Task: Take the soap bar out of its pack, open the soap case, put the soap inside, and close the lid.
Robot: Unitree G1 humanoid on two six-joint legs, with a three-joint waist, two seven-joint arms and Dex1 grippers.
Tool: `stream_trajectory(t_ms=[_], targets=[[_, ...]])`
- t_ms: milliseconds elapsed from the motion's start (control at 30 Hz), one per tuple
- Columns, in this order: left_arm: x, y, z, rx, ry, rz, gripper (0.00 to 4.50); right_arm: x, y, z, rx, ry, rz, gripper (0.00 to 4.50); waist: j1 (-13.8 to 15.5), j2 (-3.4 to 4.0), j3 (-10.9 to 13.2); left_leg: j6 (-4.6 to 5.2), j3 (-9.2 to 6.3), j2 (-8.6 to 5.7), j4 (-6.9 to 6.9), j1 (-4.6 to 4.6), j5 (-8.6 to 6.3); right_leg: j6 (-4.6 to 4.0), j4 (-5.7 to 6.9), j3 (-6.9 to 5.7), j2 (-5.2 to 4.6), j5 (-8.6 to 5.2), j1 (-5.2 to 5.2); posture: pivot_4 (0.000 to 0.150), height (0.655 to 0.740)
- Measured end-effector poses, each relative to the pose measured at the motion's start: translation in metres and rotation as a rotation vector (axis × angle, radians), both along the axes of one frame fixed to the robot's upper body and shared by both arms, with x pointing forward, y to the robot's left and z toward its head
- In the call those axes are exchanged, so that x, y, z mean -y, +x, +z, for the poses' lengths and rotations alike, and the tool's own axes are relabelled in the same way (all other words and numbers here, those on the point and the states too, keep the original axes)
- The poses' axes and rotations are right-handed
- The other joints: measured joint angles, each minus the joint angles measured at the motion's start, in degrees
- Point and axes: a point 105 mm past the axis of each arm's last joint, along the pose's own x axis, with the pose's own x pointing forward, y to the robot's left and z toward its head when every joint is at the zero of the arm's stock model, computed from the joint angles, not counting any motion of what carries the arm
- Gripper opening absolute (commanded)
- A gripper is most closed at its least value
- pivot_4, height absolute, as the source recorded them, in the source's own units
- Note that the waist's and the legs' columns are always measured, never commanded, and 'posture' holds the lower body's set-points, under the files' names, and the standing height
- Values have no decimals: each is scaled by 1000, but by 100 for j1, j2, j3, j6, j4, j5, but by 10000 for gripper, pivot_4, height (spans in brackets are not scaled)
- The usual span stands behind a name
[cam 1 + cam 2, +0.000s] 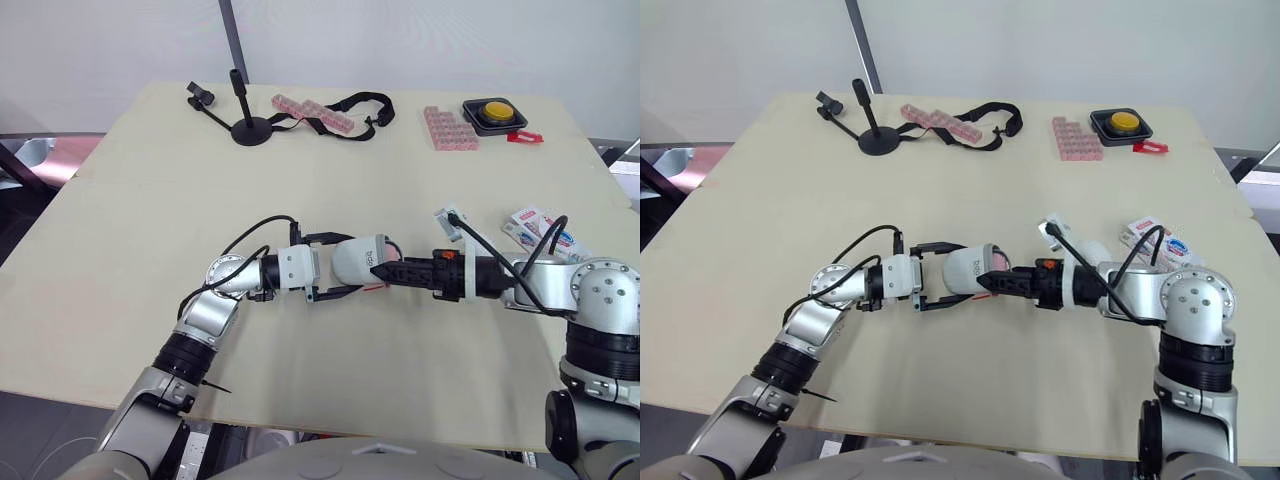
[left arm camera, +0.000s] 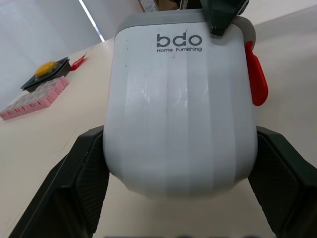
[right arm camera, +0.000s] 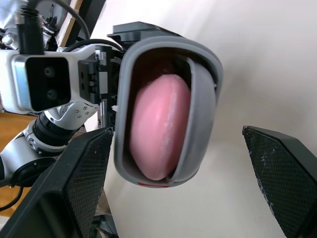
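Left claw (image 1: 347, 264) clamps soap case (image 2: 178, 109), right claw (image 3: 177, 133) gapes beside it; any tilt (lid (image 3: 202, 104) ajar) could spill the soap (image 3: 158, 124).

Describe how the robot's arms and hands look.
The left arm and right arm are silver-grey rounded segments with black joints and loose black cables. A white block sits at the left wrist, a small orange patch at the right. The left hand and right hand each have two black fingers.

Left arm (image 1: 205, 315) and right arm (image 1: 600, 290): silver-grey rounded joints, looped black cables (image 1: 255, 228), black fingers (image 2: 84, 173); small orange patch (image 1: 447, 256) at right wrist
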Motion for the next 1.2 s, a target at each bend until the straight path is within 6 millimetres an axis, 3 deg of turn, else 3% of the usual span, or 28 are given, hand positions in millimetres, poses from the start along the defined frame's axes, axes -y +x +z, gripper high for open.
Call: stream_trajectory(t_ms=[500,1167,1200], targets=[[7,-5,-1,-4,5,-29,34421,-8,1,-5,-39,-12,1,44632,5,1,0,-1,0,-1,-1,-3,-1,1,-1,-2,0,0,-2,1500,7400],[9,-4,1,4,7,-38,34421,-3,-5,-6,-68,-16,-2,44632,14,0,1,-5,0,-1,-2,-9,-3,2,-6,-2,1,1,-1,1500,7400],[9,-4,1,4,7,-38,34421,-3,-4,-6,-68,-16,-3,42091,13,0,1,-5,0,-1,-2,-8,-3,2,-6,-2,1,1,-1,1500,7400]])
